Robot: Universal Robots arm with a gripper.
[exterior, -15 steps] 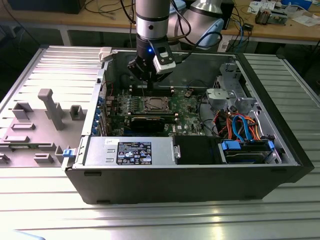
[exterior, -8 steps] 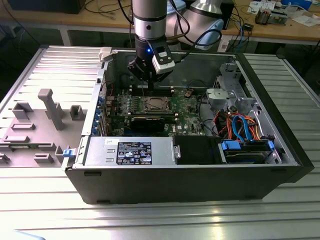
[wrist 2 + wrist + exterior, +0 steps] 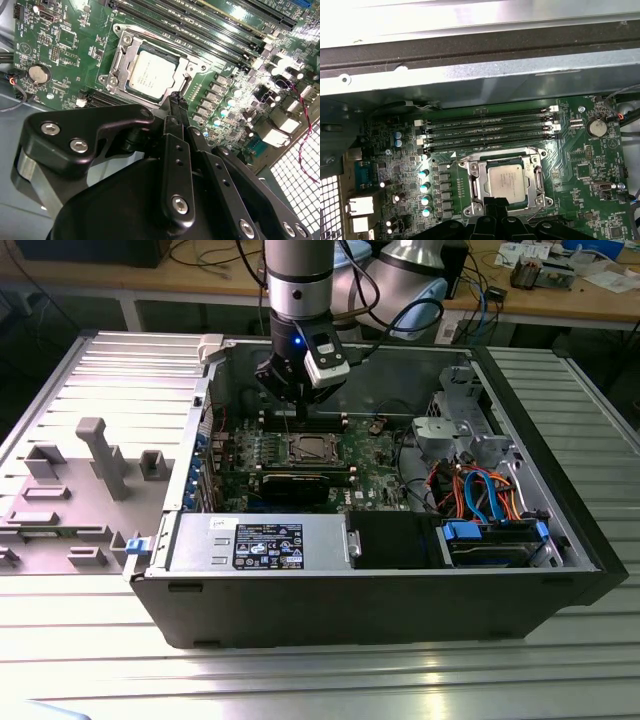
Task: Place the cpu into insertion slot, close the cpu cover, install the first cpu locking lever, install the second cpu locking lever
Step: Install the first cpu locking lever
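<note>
The cpu [image 3: 150, 75] lies flat in the insertion slot [image 3: 305, 450] on the green motherboard [image 3: 65, 45], its silver-grey top showing. The cpu cover [image 3: 476, 182] lies down around it as a silver frame, and the chip [image 3: 506, 182] shows through its window. A thin metal lever rod [image 3: 495, 154] shows at the socket's left side; I cannot tell whether it is latched. My gripper [image 3: 175, 97] hangs just above the socket's edge with its black fingers together and nothing between them. In the exterior view the gripper [image 3: 288, 400] hovers inside the open case over the board's rear part.
Long black memory slots [image 3: 490, 131] run beside the socket. A black graphics card [image 3: 295, 485] sits in front of it. A power supply [image 3: 260, 540] and a drive bay with blue and orange cables [image 3: 480, 495] line the case. The case walls [image 3: 215, 390] stand close around the arm.
</note>
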